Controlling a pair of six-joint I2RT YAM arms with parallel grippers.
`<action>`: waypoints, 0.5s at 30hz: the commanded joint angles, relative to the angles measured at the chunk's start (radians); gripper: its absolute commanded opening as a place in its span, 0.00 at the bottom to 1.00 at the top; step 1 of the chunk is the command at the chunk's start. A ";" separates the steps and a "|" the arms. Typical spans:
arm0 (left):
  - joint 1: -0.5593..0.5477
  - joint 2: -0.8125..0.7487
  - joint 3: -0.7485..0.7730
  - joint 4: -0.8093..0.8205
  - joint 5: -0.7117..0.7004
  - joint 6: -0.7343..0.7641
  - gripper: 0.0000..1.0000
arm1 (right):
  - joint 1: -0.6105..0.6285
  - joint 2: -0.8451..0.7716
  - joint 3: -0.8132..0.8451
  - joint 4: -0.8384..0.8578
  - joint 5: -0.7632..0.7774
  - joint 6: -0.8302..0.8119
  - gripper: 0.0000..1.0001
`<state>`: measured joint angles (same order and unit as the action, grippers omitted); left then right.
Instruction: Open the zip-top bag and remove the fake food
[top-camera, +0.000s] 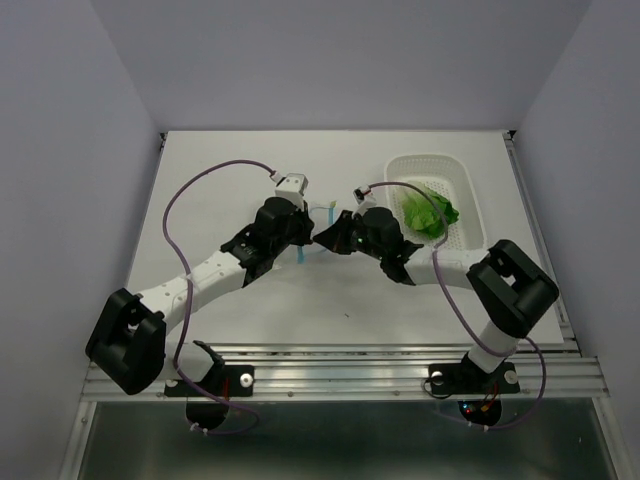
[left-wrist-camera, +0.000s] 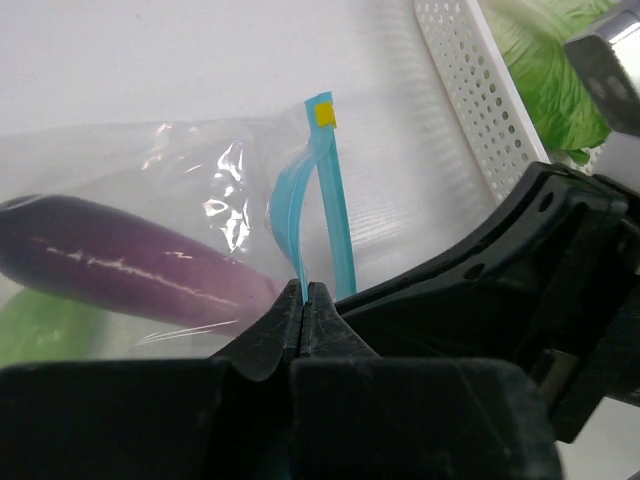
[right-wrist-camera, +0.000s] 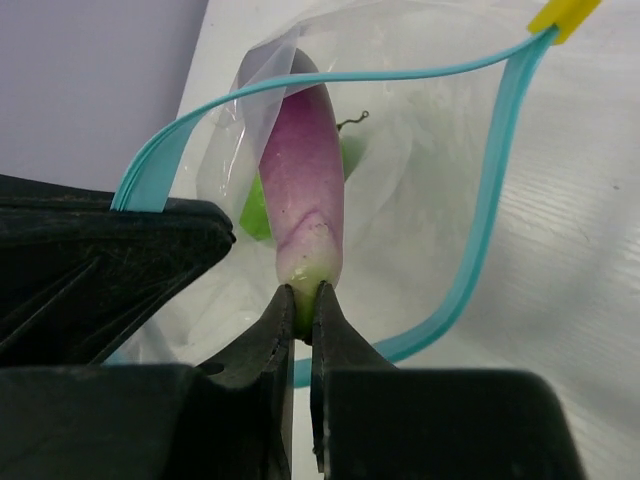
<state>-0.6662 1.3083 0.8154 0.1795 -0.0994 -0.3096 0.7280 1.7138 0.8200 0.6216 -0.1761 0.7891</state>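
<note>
The clear zip-top bag (right-wrist-camera: 420, 150) lies open between my two grippers, its teal zip strip (right-wrist-camera: 490, 200) spread in a loop. My left gripper (left-wrist-camera: 305, 292) is shut on one side of the zip strip (left-wrist-camera: 335, 210). My right gripper (right-wrist-camera: 303, 300) is shut on the green stem end of the purple piece of fake food (right-wrist-camera: 300, 170), which lies in the bag's mouth. The purple piece also shows through the plastic in the left wrist view (left-wrist-camera: 130, 265). A small green piece (right-wrist-camera: 258, 210) lies deeper inside the bag. In the top view both grippers (top-camera: 300, 232) (top-camera: 335, 235) meet over the bag.
The white perforated basket (top-camera: 462, 180) stands at the back right with a green leafy toy piece (top-camera: 430, 212) in it. Its wall (left-wrist-camera: 470, 90) is close to the right of the bag. The left gripper's body (right-wrist-camera: 100, 260) sits beside the right jaws.
</note>
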 joint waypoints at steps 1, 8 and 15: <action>-0.003 -0.032 0.007 0.020 -0.029 -0.019 0.00 | 0.008 -0.114 -0.013 -0.166 0.101 -0.020 0.01; -0.003 -0.027 0.030 0.009 -0.042 -0.013 0.00 | 0.008 -0.377 -0.061 -0.443 0.202 -0.063 0.01; 0.002 -0.017 0.044 0.018 -0.052 -0.002 0.00 | 0.008 -0.621 -0.061 -0.813 0.286 -0.087 0.01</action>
<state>-0.6659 1.3079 0.8162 0.1757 -0.1295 -0.3229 0.7280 1.1732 0.7544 0.0261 0.0341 0.7277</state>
